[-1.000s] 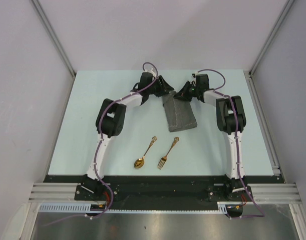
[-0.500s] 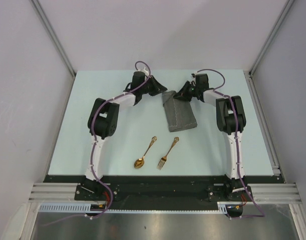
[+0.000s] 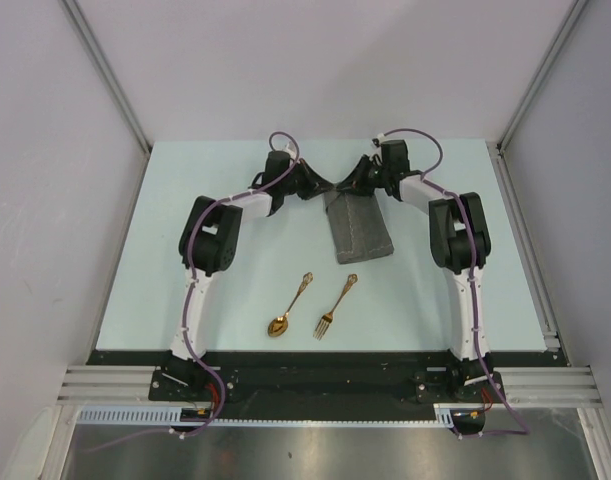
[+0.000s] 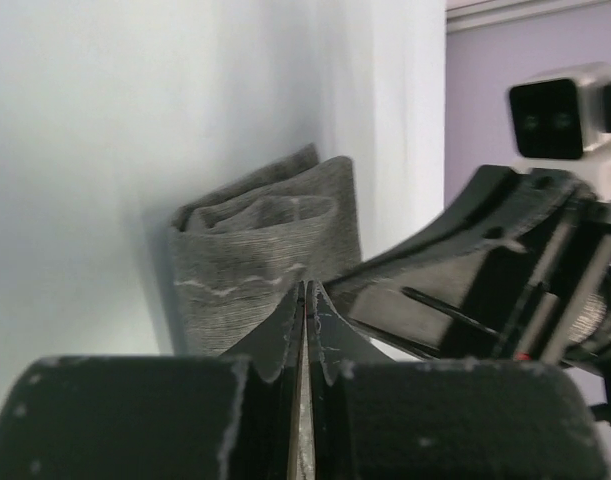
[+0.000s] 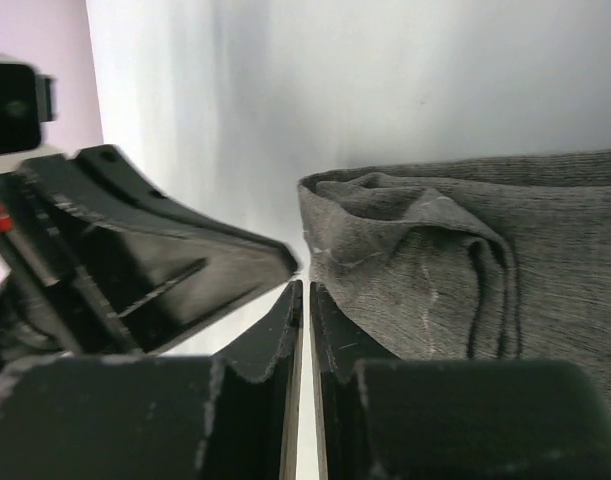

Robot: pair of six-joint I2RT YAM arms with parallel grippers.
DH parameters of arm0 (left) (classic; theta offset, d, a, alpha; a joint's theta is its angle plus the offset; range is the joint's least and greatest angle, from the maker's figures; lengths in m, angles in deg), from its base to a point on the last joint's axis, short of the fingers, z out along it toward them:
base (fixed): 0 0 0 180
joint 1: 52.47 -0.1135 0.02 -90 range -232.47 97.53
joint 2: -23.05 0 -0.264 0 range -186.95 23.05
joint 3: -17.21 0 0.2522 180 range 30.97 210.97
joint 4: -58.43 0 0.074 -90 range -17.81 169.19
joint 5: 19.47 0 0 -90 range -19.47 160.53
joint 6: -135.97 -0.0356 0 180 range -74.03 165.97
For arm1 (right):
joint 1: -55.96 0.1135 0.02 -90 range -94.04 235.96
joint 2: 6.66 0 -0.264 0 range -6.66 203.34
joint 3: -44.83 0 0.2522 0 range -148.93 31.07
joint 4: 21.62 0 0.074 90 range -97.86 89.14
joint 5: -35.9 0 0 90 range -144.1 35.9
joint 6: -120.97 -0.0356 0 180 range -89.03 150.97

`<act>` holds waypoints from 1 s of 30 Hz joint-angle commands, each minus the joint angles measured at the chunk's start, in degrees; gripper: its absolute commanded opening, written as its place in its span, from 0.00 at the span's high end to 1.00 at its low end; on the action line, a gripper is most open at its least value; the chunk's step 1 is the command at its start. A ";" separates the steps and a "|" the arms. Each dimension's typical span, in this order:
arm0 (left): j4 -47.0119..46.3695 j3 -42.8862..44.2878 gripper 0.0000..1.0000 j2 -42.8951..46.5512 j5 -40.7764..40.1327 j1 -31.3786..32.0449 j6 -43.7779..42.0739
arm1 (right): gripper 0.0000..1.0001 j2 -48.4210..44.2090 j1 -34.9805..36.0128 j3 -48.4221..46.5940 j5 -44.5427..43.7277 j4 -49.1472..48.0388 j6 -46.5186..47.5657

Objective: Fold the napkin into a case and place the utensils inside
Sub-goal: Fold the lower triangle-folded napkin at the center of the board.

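Where the left tool (image 4: 305,288) points, the napkin (image 4: 265,255) lies touching.

Overhead view, wrist cameras close, sharing napkin (image 4: 265,255)

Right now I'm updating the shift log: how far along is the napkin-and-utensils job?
Done: nothing yet with the grey cloth case. In hand: left gripper and right gripper are closed at its far end. Left: spoon and fork lie on the table, not inside.
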 commanded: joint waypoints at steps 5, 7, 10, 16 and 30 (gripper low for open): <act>-1.42 0.41 0.95 0.93 -0.62 0.23 0.64 | 0.89 2.16 0.37 -6.84 0.62 0.59 0.04; -0.89 1.12 0.95 0.50 -0.18 0.15 0.64 | 0.90 3.92 0.02 -7.90 0.45 0.94 0.21; -1.15 1.73 0.94 0.32 0.53 0.15 1.08 | 0.89 6.12 -0.86 -8.95 0.71 1.12 0.21; 4.20 4.02 0.81 2.95 0.62 0.58 -4.62 | 0.89 10.16 -1.04 -13.43 1.24 4.19 2.93; 23.18 -2.13 0.38 17.45 -14.92 9.97 -21.50 | 0.71 2.98 -2.61 -25.22 -3.84 21.40 7.77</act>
